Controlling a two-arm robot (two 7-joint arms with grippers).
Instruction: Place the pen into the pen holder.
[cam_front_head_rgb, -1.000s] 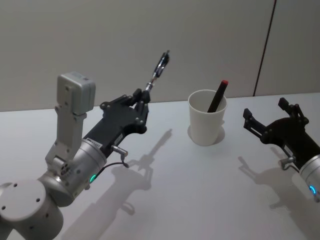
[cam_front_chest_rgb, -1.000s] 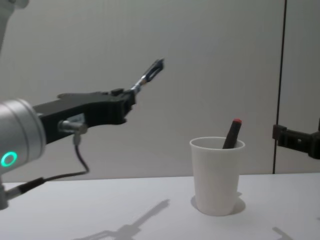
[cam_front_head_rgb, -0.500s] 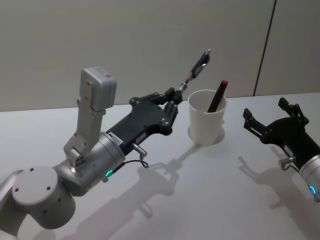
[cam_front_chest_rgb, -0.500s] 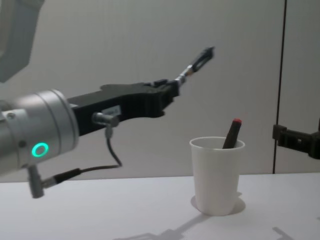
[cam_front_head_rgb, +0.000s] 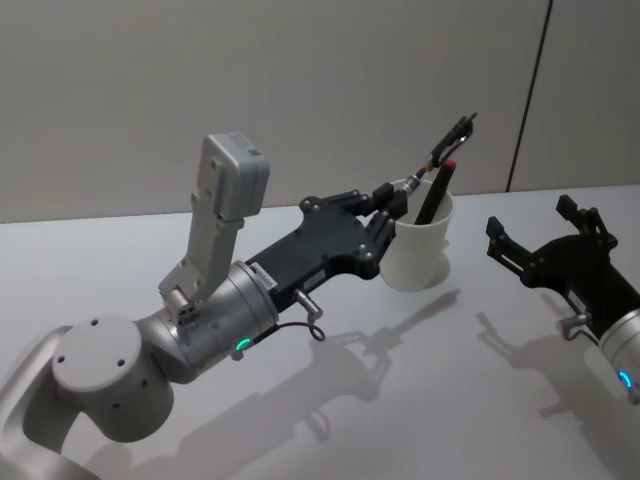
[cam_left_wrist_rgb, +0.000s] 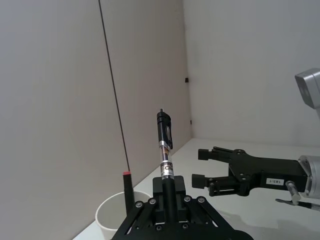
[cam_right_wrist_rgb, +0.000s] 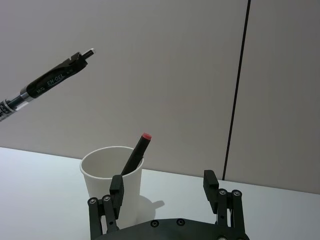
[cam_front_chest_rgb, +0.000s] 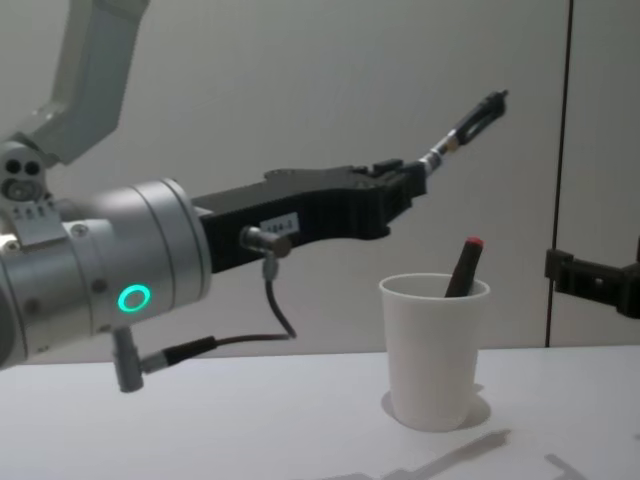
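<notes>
The left gripper (cam_front_head_rgb: 393, 200) was clamped on the lower end of the pen (cam_front_head_rgb: 440, 150), fingers tight around the barrel. From that grip the pen slanted up and forward, its long axis well off vertical, with the free end high above the pen holder (cam_front_head_rgb: 415, 255). That white cup stood on the table (cam_front_head_rgb: 400, 380) just below and ahead of the gripper, a red-capped pen (cam_front_head_rgb: 433, 195) leaning inside it. By my judgement the pen needed tipping steeper before any lowering. The right gripper (cam_front_head_rgb: 530, 222) sat idle to the cup's right, fingers apart
</notes>
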